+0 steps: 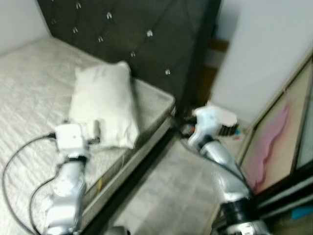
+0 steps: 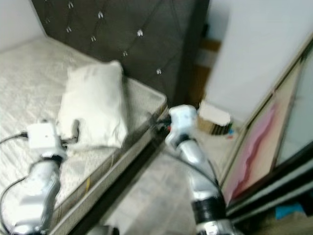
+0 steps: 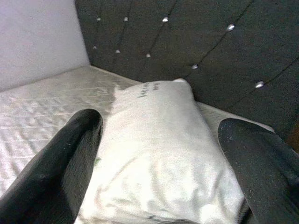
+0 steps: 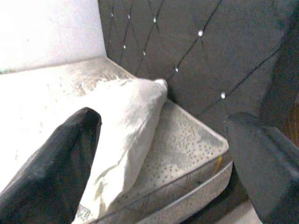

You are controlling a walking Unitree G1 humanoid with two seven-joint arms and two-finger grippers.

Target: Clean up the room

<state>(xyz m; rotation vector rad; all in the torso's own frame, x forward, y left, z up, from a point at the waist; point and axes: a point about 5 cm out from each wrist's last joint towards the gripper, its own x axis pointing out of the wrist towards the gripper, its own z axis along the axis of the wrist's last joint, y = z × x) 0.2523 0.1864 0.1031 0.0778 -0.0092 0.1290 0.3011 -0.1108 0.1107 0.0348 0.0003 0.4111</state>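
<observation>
L gripper lined up on pillow, fingers apart, nothing held yet.

Pillow lies mid-left of the left eye frame, on the mattress near its corner, one end toward the dark tufted headboard. In the L wrist view both black fingers straddle the pillow's near end w/ a wide gap; can't tell if they're touching the fabric. R gripper sits mid-frame off the bed corner, fingers also apart, empty, w/ pillow and mattress edge ahead of it. My read: step in hand is grabbing the pillow to tidy the bed. To do it well, push L fingers further over the near edge so they pinch a good fold, not just the cover, then close firmly. Soft and floppy, so expect sag; R could support the far side. Views are blurred, so go slow.
</observation>
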